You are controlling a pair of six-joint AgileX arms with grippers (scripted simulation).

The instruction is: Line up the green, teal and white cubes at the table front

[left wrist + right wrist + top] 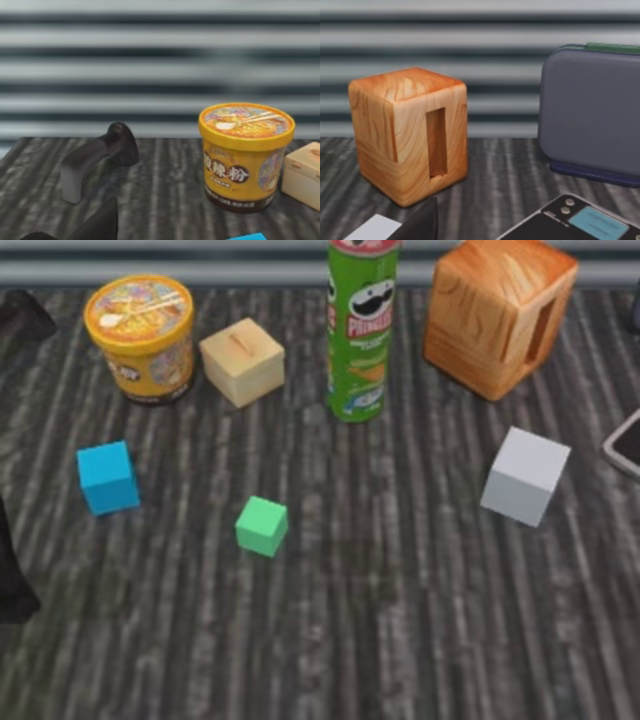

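The teal cube (107,477) lies at the table's left, and its top edge (247,236) just shows in the left wrist view. The small green cube (262,526) sits right of it, nearer the front. The larger white cube (526,476) rests at the right, and a corner of it (372,227) shows in the right wrist view. All three stand apart on the striped dark table (400,640). My left arm (10,580) is at the left edge, with a dark part of its gripper (95,222) in the left wrist view. A dark part of my right gripper (417,225) shows near the white cube.
Along the back stand a yellow noodle cup (139,337), a tan slotted block (242,361), a green crisp can (361,330) and an orange wooden box (498,312). A dark handle-shaped object (95,160) lies back left. A black device (625,445) and a grey case (592,115) are at the right.
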